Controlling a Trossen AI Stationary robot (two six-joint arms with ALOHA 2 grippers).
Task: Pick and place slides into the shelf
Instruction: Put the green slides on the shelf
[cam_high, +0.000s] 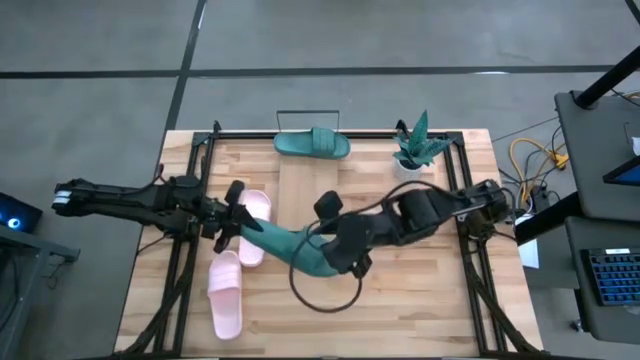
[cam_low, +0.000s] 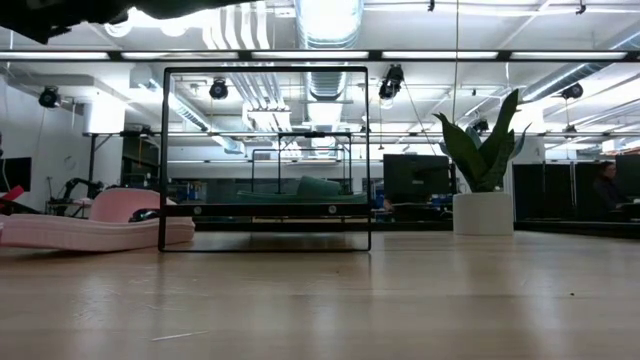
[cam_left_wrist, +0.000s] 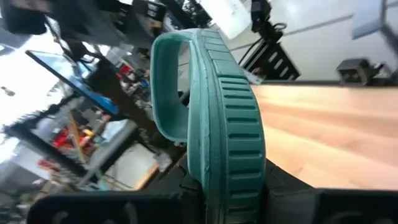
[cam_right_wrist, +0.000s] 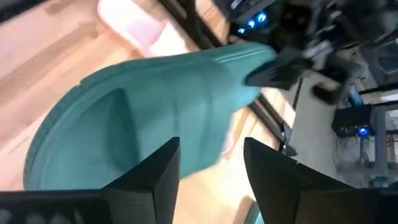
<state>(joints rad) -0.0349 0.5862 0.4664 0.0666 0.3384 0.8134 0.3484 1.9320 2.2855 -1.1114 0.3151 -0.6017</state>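
Note:
A teal slide (cam_high: 290, 243) hangs in the air over the table's middle, between my two grippers. My left gripper (cam_high: 236, 216) is shut on its left end. My right gripper (cam_high: 347, 254) is open at its right end; in the right wrist view its fingers (cam_right_wrist: 163, 169) stand apart before the slide's upper face (cam_right_wrist: 143, 106). A second teal slide (cam_high: 312, 143) lies on the shelf (cam_high: 310, 175) at the far edge. Two pink slides (cam_high: 252, 225) (cam_high: 225, 295) lie sole-down on the table's left half. My left gripper pinches the teal slide's end (cam_left_wrist: 231, 167) between its two fingers, coming level from the table's left. The slide stands on edge, ribbed sole (cam_left_wrist: 239, 112) toward the camera, strap (cam_left_wrist: 166, 87) on the other side, and is lifted clear of the table. My right gripper: I cannot tell whether it touches the slide.
A white-potted plant (cam_high: 415, 147) stands at the far right, beside the shelf. The shelf's black wire frame (cam_low: 265, 160) rises at its ends. A black cable loop (cam_high: 325, 290) hangs under the right arm. Bare wood lies on the near right.

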